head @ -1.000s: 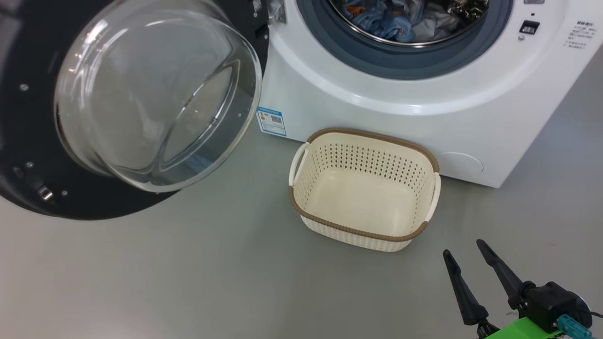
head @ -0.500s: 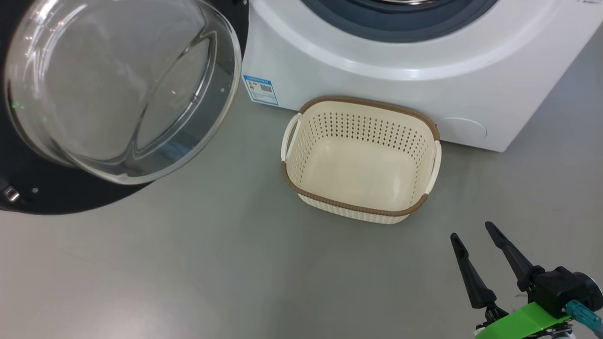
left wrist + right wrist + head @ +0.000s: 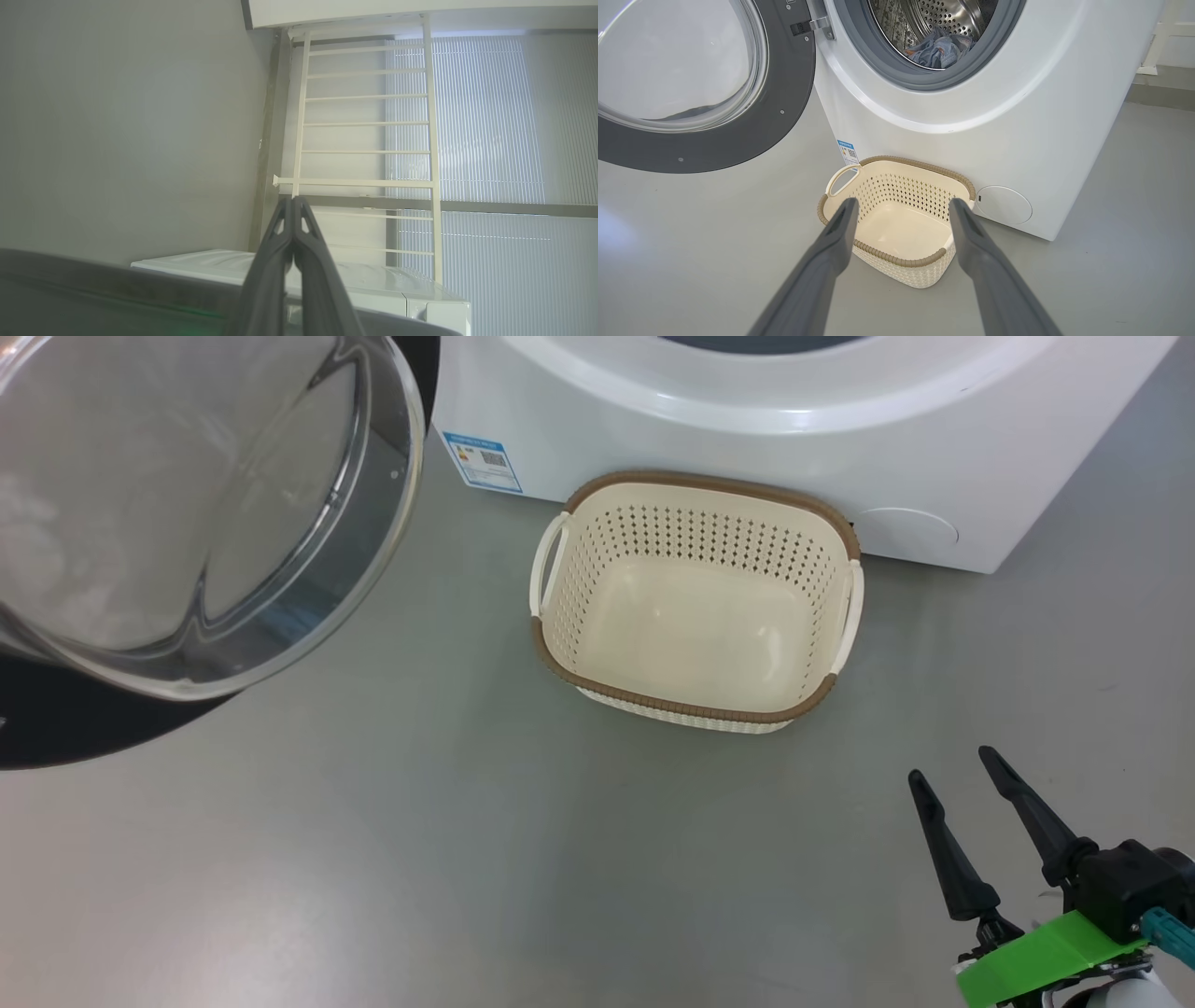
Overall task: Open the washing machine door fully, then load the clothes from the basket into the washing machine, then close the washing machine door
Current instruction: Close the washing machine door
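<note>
The basket (image 3: pixel 692 480) stands on the grey floor (image 3: pixel 420 859) just in front of the washing machine (image 3: pixel 1017 116), ahead of the right gripper (image 3: pixel 953 763) and apart from it. That gripper's two long dark fingers are spread wide and hold nothing. In the right wrist view the basket sits framed between those fingers, beyond their tips, with no contact. The left gripper (image 3: pixel 294 201) has its fingers pressed flat together, empty, and points at a white slatted frame (image 3: pixel 364 123) well away from the basket. The basket is a rounded rectangle of cream plastic with rows of small holes in its walls, a brown woven-look rim, a loop handle at each end and a smooth bare bottom. The clothes (image 3: pixel 941 49), crumpled light blue fabric, lie inside the perforated steel drum (image 3: pixel 943 14), ringed by a grey rubber seal (image 3: pixel 924 80). The washing machine door (image 3: pixel 784 116) hangs open to the left, its glossy black rim surrounding a bulging clear glass bowl (image 3: pixel 187 504). A blue label (image 3: pixel 481 460) is stuck low on the white front.
</note>
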{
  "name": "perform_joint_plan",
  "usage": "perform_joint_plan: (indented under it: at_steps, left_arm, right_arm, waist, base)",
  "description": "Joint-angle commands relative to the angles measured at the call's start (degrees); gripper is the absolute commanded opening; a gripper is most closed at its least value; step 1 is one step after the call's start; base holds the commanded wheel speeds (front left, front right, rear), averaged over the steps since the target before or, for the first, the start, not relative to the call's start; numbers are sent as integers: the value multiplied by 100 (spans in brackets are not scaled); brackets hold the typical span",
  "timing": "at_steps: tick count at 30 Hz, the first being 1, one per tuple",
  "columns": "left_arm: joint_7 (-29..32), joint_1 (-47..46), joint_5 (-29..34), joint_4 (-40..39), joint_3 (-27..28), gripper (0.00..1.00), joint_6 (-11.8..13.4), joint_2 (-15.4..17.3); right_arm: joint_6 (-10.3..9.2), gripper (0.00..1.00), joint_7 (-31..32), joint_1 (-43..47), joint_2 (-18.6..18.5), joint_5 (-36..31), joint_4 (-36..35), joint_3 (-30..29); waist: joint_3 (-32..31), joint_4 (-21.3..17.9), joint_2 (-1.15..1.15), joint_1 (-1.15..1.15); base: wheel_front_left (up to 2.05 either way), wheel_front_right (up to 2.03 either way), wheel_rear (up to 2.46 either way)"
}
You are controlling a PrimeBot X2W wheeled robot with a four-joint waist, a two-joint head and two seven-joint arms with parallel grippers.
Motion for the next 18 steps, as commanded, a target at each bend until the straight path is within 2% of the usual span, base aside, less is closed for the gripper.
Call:
perform_joint_plan:
  at_steps: [1, 13, 18]
  left_arm:
    - [59, -67, -59, -101, 84, 0, -57, 379]
    - [344, -37, -146, 17, 36, 0, -154, 212]
    - [751, 61, -171, 16, -102, 0, -255, 185]
  right_arm:
    - [9, 100, -28, -132, -63, -60, -165, 81]
    - [9, 100, -28, -145, -150, -85, -177, 38]
    - [9, 100, -28, -164, -202, -86, -178, 69]
  waist:
    - [81, -52, 0, -1]
    - [102, -28, 0, -1]
    - [91, -18, 0, -1]
  base:
    - [0, 0, 0]
    - [0, 0, 0]
    - [0, 0, 0]
